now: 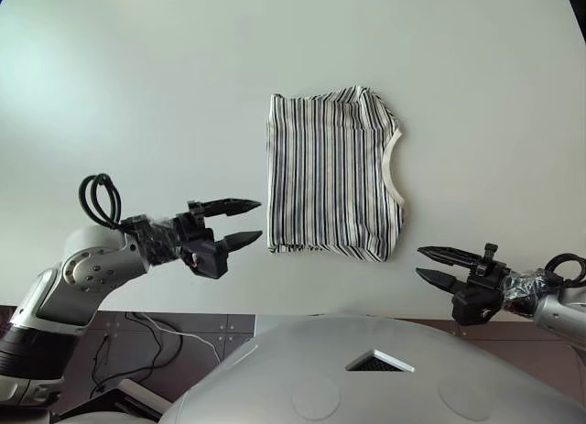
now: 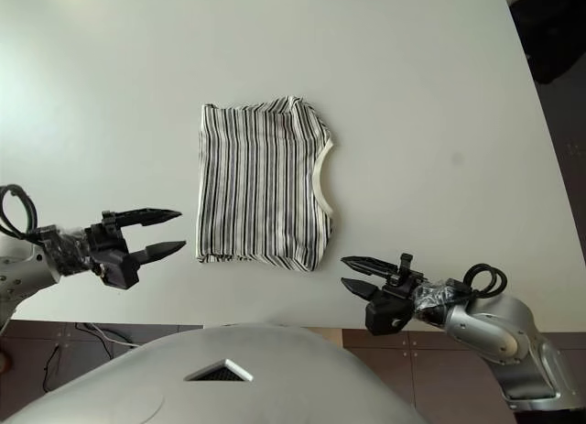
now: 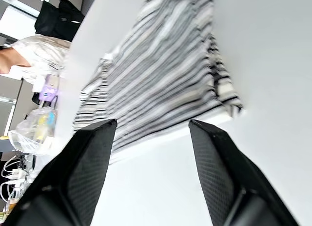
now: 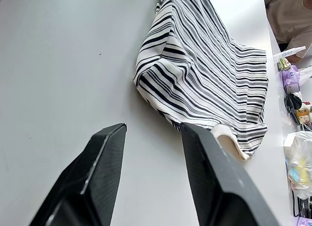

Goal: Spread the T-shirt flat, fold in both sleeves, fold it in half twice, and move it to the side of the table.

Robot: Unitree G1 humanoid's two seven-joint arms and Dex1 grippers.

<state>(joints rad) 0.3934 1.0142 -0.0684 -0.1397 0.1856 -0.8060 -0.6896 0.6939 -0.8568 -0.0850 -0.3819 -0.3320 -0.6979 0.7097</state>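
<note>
Left pincer (image 1: 240, 222) and right pincer (image 1: 435, 264) both agape, empty, low over the bench (image 1: 137, 76). Between them, slightly ahead: T-shirt (image 1: 331, 172), sleeves tucked, seemingly halved once. Probably at the second halving — calls for pinching both near corners and carrying them across.

A white table (image 1: 137, 76) lies under even light; at 7 o'clock, brown floor (image 1: 233, 328) carries loose cables (image 1: 183, 334).
</note>
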